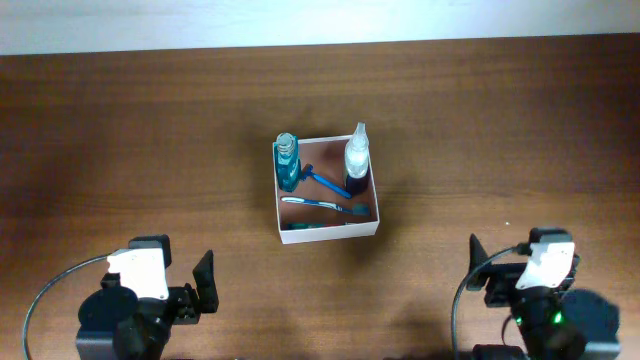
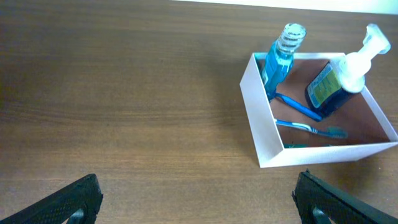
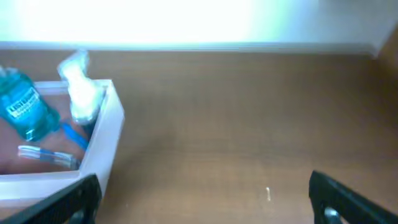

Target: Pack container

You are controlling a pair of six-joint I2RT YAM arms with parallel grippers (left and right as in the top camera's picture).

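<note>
The container (image 1: 330, 235), a square white-walled box with a reddish-brown inside, sits mid-table. In it stand a blue mouthwash bottle (image 1: 288, 162) at the back left and a dark spray bottle with a white top (image 1: 357, 158) at the back right. A blue razor and a blue toothbrush lie on its floor. My left gripper (image 2: 199, 199) is open and empty over bare table, short of the container (image 2: 261, 118). My right gripper (image 3: 205, 199) is open and empty, to the right of the container (image 3: 102, 137).
A wooden table (image 1: 150, 130) with a white wall strip along its far edge. A small teal item (image 1: 300, 227) lies at the container's front left corner. A tiny white speck (image 3: 268, 194) lies on the table near my right gripper.
</note>
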